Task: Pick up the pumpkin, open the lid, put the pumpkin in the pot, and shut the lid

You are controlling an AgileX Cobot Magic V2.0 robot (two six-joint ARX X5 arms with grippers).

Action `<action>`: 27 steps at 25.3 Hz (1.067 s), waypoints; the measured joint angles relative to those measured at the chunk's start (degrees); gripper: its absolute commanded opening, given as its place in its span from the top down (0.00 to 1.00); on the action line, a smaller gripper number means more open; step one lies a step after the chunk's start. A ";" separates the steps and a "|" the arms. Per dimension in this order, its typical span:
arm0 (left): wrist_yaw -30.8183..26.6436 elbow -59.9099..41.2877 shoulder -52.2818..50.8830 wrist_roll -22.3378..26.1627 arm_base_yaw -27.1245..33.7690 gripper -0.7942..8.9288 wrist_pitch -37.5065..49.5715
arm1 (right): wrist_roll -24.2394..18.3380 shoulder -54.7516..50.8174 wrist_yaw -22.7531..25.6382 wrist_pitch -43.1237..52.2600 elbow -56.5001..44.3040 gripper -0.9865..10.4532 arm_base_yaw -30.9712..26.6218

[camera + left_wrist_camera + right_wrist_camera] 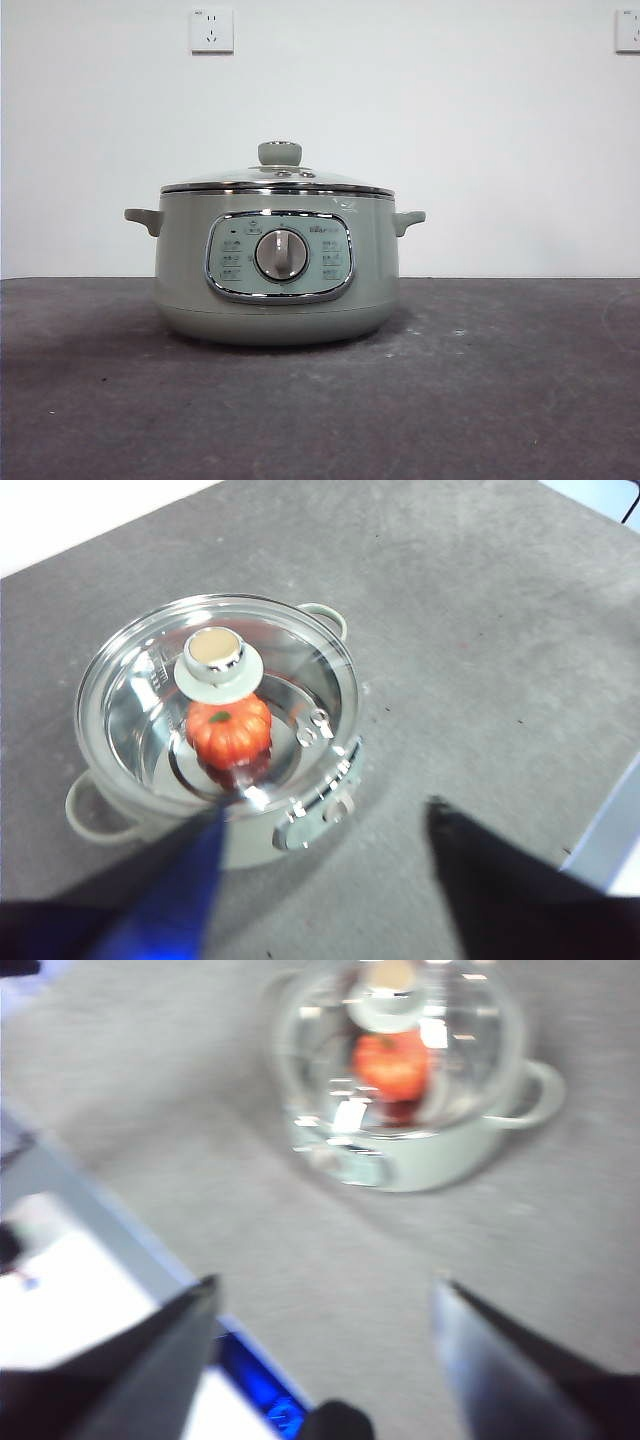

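The sage-green pot (276, 268) stands in the middle of the table, dial facing the front view. The glass lid (278, 181) with its green knob sits closed on it. Through the lid, the orange pumpkin (229, 729) lies inside the pot; it also shows in the right wrist view (392, 1064). The lid (215, 700) and pot (410, 1080) show in both wrist views. My left gripper (325, 830) is open and empty, raised above and apart from the pot. My right gripper (325, 1300) is open and empty, also raised away from the pot. Neither shows in the front view.
The dark grey table (480, 400) stretches all round the pot. A white wall with two sockets (211, 30) stands behind. In the right wrist view a pale edge with a blue light (255, 1385) lies near the table's side.
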 measured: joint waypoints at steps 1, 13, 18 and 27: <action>0.00 0.00 -0.94 0.00 0.00 0.93 -0.92 | -0.63 0.00 -2.75 0.00 0.00 0.92 0.00; -0.07 0.00 -1.95 -0.22 0.00 0.92 -2.36 | -0.15 0.02 -5.20 -0.02 0.00 0.91 0.00; -0.07 0.00 -1.95 -0.22 0.00 0.92 -2.36 | 0.24 -0.04 -4.61 -0.02 0.00 0.91 0.00; -0.07 0.00 -1.95 -0.20 0.00 0.92 -2.38 | 0.24 -0.04 -4.55 -0.02 0.00 0.91 0.00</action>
